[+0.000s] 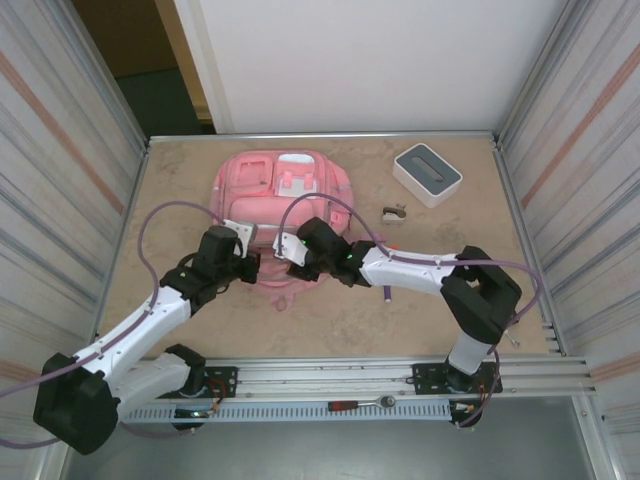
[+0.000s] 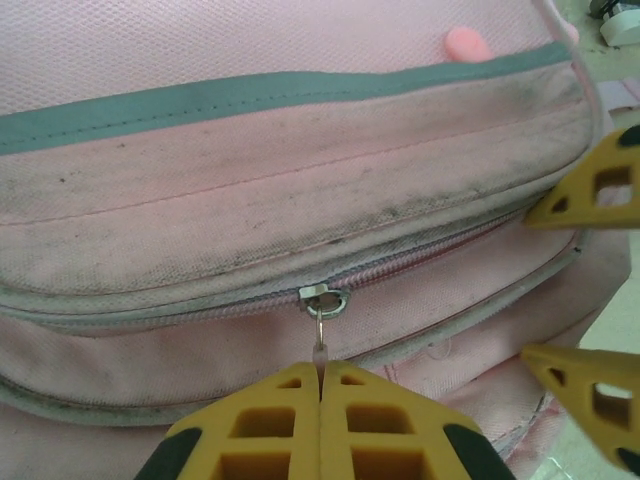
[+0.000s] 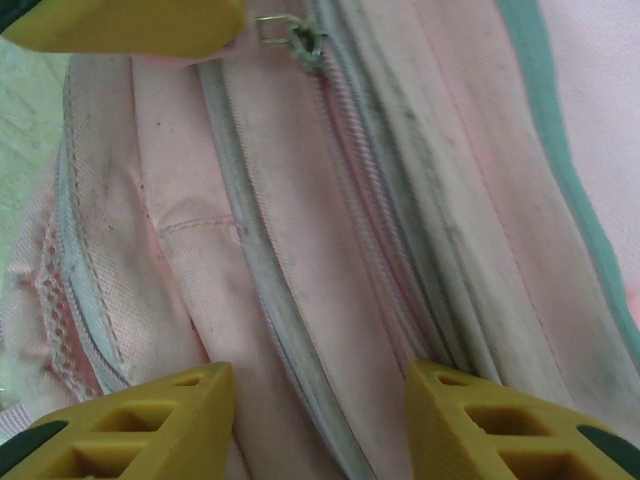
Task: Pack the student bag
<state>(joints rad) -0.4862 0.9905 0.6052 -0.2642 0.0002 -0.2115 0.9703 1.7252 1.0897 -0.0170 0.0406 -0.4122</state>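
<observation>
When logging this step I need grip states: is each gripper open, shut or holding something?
Left gripper: shut on the zipper pull of the bag.
Right gripper: open, holding nothing.

No legible text, brand, number or sign anywhere.
White patch on student bag, upper centre of overhead frame: too small to resolve any lettering.
White-and-grey box, upper right of the same frame: cannot make out any marking at this size.
Zip slider, centre of left wrist frame: metal blurred, cannot tell if stamped.
</observation>
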